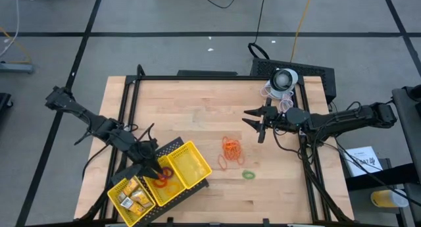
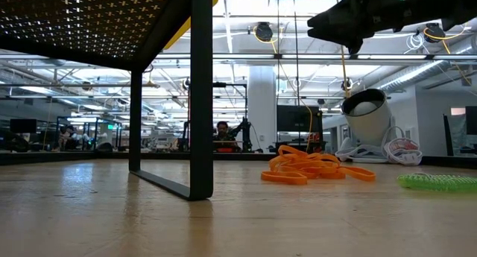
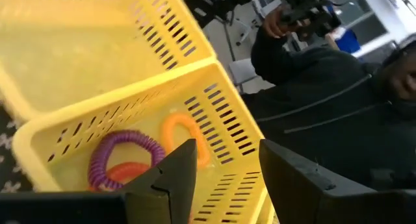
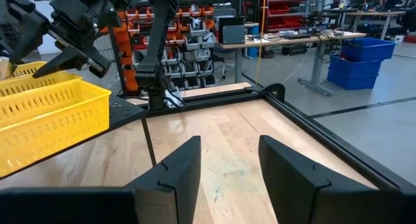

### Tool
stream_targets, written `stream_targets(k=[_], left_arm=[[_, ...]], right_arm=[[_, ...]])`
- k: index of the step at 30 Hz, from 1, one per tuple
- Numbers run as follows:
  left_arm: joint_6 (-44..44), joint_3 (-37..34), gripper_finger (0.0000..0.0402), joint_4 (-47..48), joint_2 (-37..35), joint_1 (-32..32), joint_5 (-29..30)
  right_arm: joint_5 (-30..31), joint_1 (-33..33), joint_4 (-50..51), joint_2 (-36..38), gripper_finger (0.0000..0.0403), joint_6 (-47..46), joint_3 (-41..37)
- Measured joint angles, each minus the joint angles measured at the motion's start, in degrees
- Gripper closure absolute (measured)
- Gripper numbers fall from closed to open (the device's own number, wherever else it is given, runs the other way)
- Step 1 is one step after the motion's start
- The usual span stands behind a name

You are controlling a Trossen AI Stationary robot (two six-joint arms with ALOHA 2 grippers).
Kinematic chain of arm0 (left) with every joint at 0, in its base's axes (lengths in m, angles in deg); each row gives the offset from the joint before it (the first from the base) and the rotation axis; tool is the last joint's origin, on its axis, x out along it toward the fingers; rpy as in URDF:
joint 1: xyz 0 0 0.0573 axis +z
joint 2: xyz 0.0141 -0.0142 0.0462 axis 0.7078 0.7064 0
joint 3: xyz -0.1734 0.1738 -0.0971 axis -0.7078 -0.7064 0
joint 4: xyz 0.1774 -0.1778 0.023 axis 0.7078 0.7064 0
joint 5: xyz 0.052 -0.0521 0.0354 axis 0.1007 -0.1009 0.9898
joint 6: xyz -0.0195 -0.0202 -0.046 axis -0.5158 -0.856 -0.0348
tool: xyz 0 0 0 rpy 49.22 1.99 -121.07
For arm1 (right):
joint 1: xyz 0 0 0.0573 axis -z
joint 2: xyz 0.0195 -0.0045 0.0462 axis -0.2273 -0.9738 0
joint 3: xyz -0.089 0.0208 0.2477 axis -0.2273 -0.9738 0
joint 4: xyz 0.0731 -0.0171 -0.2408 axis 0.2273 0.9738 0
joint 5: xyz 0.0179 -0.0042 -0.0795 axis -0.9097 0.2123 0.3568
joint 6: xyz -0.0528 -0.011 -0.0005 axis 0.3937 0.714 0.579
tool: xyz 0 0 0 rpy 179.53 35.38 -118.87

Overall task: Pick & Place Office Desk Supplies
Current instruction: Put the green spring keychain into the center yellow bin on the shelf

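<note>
Office desk supplies are seen partly sorted. Nearest the left gripper (image 1: 158, 169), directly beneath its fingers, a purple ring (image 3: 123, 154), an orange ring (image 3: 185, 136) and a red-orange ring (image 3: 127, 173) lie inside the middle compartment of the yellow tray (image 1: 197, 162). The left gripper's jaws are seen parted to a middling gap with nothing between them, so a release over the tray is judged to be the step in hand. Small yellow-gold blocky pieces (image 1: 133, 196) are gathered in the compartment next along, on the side away from the right arm. The compartment on the tray's other end appears bare.

Farther off, toward the right arm, a heap of orange rubber bands (image 1: 231, 147) rests on the wooden table (image 1: 191, 108), with a loose orange loop (image 1: 227, 164) just beside the heap and a green ring (image 1: 248, 174) a little beyond. These are judged to be what is left to move.

The right gripper (image 1: 258, 124) is held above the table, just beyond the rubber bands and apart from them; its jaws are half parted and empty.

The next move is judged to call for one gripper to be lowered over a loose band or the green ring, with the jaws closed gently on so thin a thing.

Behind the table, a person in a dark top (image 3: 325, 100) is glimpsed in the left wrist view.
</note>
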Motion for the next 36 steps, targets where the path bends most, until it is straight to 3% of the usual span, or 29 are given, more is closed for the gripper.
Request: stream_targets(k=[7,11,14,16,19,21,26,28,31,36], left_arm=[[7.45,0.00,0.0227,-2.18,-5.06,0.00,-2.40],[18.18,0.00,0.0227,-0.83,-10.07,0.00,-0.68],[28.30,0.00,0.0227,2.83,-14.16,-0.03,4.41],[31.96,0.00,0.0227,6.39,-17.02,-0.04,13.30],[32.49,0.00,0.0227,9.54,-20.49,0.04,28.52],[32.03,0.00,0.0227,10.02,-22.27,0.02,34.92],[27.48,-1.29,0.0227,12.45,-23.83,1.33,36.65],[25.11,-2.01,0.0227,13.82,-23.76,2.14,40.74],[20.89,-2.70,0.0227,15.85,-22.70,2.90,47.25],[21.76,-2.75,0.0227,15.30,-20.40,3.45,48.11]], right_arm=[[-4.86,0.02,-0.67,0.02,0.0259,0.04,0.00],[-15.71,-0.11,-2.31,0.28,0.0259,-0.16,0.00],[-26.14,-2.31,-5.17,-0.18,0.0259,-0.52,0.00],[-28.59,-5.29,-6.10,-1.48,0.0259,0.25,0.07],[-27.55,-10.25,-4.63,-4.59,0.0259,-0.06,0.04],[-23.60,-13.53,-3.44,-6.84,0.0259,-0.56,0.04],[-4.13,-21.50,2.31,-13.49,0.0259,-1.53,0.00],[0.98,-23.94,2.88,-16.42,0.0258,-3.28,0.00],[3.07,-26.18,4.90,-20.03,0.0253,-8.43,0.00],[3.23,-29.00,8.62,-25.01,0.0246,-15.62,0.00]])
